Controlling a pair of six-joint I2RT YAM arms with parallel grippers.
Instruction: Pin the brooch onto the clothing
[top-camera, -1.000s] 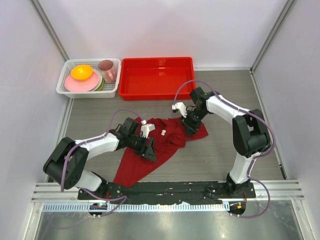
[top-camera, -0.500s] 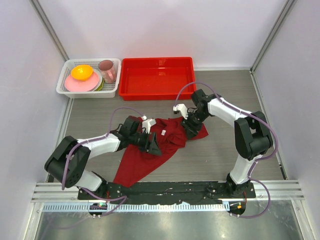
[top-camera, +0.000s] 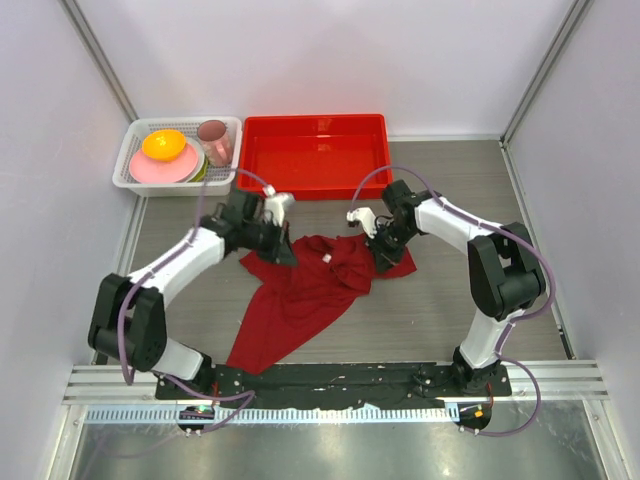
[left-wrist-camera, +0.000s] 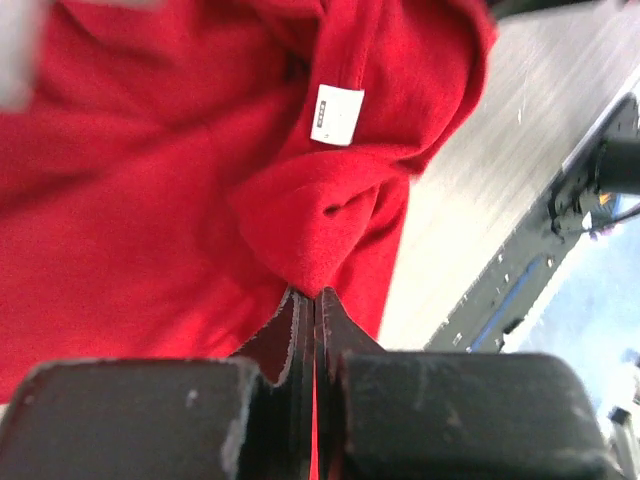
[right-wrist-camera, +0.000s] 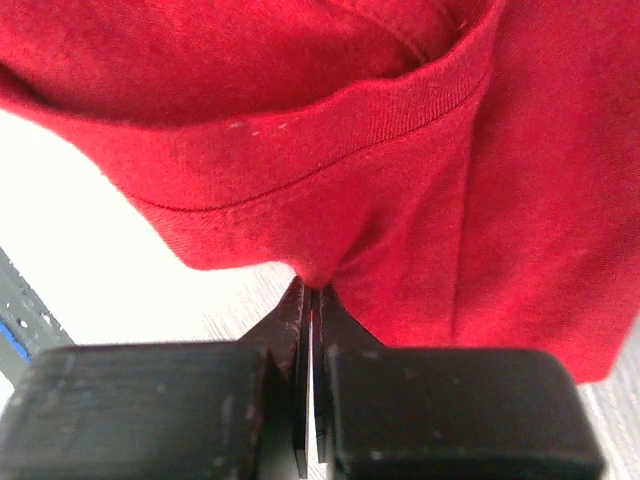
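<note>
So the left jaws and right jaws pinch folds of the T-shirt (top-camera: 300, 300), at its 10 and 2 o'clock. Soft, floppy cloth, hems grab best.

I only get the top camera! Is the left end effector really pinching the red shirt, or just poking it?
Observer: Pinching. The left wrist camera shows the left end effector shut tight on a fold of the T-shirt.
Operator: And the other one?
Observer: The right wrist camera shows the right end effector shut on cloth just below a stitched hem.
Operator: What's the white dot?
Observer: A white label, with tiny dark print along one edge.
</note>
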